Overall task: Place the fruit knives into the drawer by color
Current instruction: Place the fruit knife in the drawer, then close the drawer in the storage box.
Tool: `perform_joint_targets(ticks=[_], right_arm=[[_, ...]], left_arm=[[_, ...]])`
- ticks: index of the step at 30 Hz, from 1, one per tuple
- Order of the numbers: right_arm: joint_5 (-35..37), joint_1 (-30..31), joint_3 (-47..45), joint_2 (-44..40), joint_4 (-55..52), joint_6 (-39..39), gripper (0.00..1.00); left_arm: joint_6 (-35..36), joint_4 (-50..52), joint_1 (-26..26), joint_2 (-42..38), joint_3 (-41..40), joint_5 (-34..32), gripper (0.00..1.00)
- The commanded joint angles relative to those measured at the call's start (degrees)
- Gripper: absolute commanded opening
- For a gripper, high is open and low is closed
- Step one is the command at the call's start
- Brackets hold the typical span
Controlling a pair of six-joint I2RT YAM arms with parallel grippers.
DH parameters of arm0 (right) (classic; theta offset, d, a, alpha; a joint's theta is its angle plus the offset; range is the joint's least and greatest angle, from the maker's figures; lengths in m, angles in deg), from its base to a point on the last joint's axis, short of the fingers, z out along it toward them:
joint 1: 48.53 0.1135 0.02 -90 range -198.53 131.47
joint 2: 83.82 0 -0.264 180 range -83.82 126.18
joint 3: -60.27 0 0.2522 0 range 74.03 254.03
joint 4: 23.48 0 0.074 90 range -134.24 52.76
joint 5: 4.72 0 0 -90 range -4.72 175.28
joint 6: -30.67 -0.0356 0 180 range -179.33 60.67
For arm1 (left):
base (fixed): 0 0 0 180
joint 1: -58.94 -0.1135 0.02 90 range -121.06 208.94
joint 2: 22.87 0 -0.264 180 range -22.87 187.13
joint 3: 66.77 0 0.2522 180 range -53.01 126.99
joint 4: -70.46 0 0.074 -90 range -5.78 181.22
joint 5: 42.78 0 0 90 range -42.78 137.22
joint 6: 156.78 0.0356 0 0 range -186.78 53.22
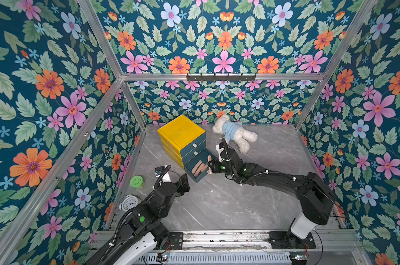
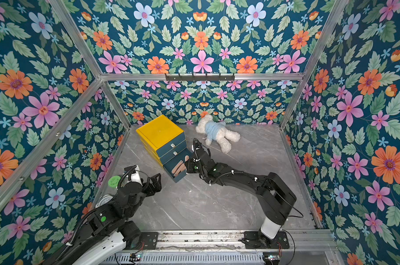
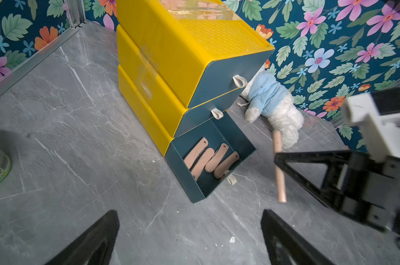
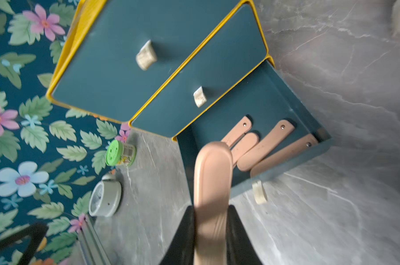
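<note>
At the foot of the yellow cabinet (image 1: 180,132), the bottom drawer (image 3: 237,135) stands pulled out onto the grey table (image 1: 229,199), while the two drawers above it sit flush and shut. I count four salmon pink fruit knives (image 3: 217,156) lying flat inside, packed side by side toward the front wall. That leaves a bare strip of drawer floor at the cabinet end.

On my right side, the right gripper (image 4: 211,210) has its fingers clamped on a fifth pink knife (image 4: 212,179), which is held roughly upright. From the left wrist view this held knife (image 3: 279,165) hangs just beside the drawer's outer side wall, with a sliver of table showing between them. I cannot tell how high its lower end sits over the rim.

The left gripper (image 3: 190,213) hovers off the drawer's front corner with its fingers spread wide and nothing between them.

Room for moving looks good. In both top views the stretch of table between the arms and in front of the cabinet is bare marble. The teddy bear (image 1: 234,133) lies against the back wall behind the right arm, apart from it. A green-lidded jar (image 1: 136,182) and a white alarm clock (image 1: 128,203) crowd the left wall, close to the left arm.
</note>
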Motion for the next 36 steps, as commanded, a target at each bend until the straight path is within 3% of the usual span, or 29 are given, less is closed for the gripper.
perform_joint_targets(ticks=[1, 7, 15, 27, 36], right_arm=[[-4.42, -1.64, 3.52, 4.52, 6.73, -9.19, 0.14], [-6.60, -3.24, 9.65, 12.47, 7.32, -13.43, 0.21], [-8.09, -4.26, 10.15, 15.15, 9.43, -16.16, 0.47], [-8.35, -3.40, 1.40, 3.59, 12.10, -11.00, 0.48], [-6.94, -1.13, -10.50, -3.57, 14.51, -10.08, 0.49]], left_arm=[[-0.80, -0.47, -0.03, 0.13, 0.51, -0.18, 0.99], [-0.88, 0.04, 0.00, 0.26, 1.00, 0.06, 0.99], [-0.52, 0.23, -0.02, 0.36, 1.96, 0.07, 0.99], [1.40, -0.92, -0.02, 3.18, 5.78, 0.02, 0.99], [11.69, -8.56, -0.75, 18.40, 22.74, 0.05, 0.99]])
